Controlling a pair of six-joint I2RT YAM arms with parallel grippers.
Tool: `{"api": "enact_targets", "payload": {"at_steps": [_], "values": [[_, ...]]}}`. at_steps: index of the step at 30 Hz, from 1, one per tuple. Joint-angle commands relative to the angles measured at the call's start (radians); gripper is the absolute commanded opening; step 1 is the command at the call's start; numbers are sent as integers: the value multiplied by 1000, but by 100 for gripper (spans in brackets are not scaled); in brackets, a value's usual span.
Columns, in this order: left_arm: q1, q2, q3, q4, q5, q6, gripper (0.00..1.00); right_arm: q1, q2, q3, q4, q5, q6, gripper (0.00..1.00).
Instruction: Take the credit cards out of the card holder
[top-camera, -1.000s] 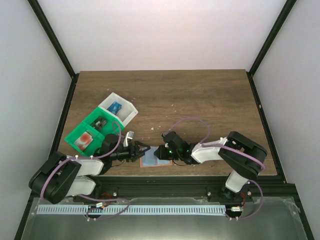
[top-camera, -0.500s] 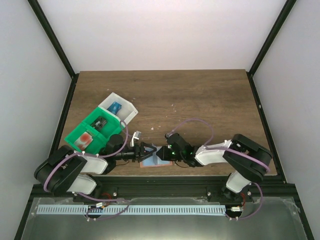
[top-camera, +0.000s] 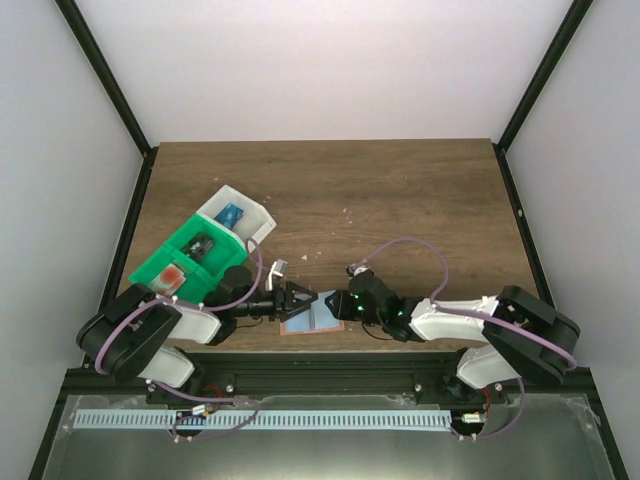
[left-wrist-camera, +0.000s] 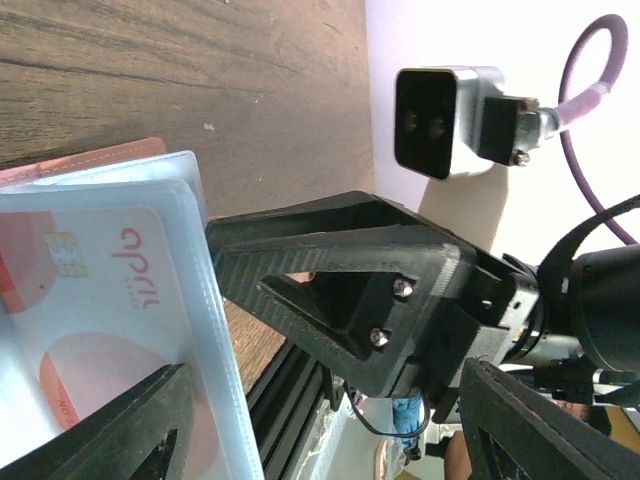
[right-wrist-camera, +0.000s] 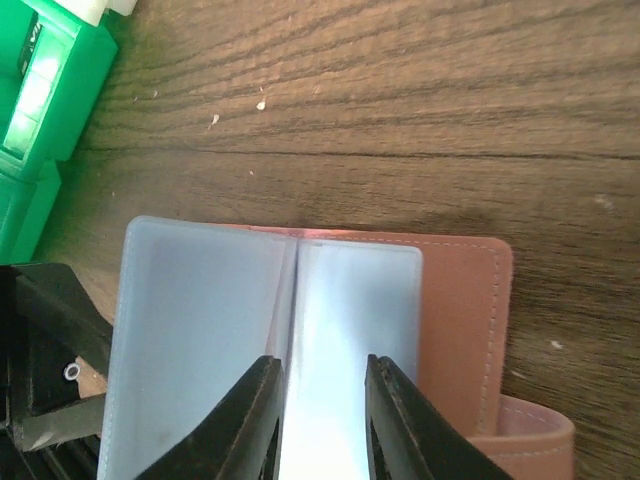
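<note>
Currently, your green tray (top-camera: 170, 262) and white tray (top-camera: 252, 222) sit by the table's (top-camera: 400, 190) left edge. Further right, the left end effector (top-camera: 300, 298) has its jaws spread wide at the left side of the card holder (top-camera: 312, 320). The holder lies open near the middle of the front edge, with a red and white card (left-wrist-camera: 90, 330) showing in a clear sleeve. The right end effector (right-wrist-camera: 322, 400) hangs over the holder's right half, fingers a little apart; you cannot tell whether they touch it.
</note>
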Motion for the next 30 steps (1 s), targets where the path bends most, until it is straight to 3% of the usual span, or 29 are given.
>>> {"api": "enact_targets", "payload": {"at_steps": [1, 16, 27, 30], "values": [[-18, 28, 37, 13, -2, 20, 74, 4, -60, -19, -35, 79, -9, 26], [-22, 21, 41, -61, -29, 60, 75, 4, -181, -37, -59, 96, -48, 29], [-30, 96, 45, 143, -7, -50, 75, 4, -206, -40, -66, 109, -46, 29], [-29, 97, 46, 127, -6, -39, 75, 4, -207, -41, -66, 106, -47, 29]]}}
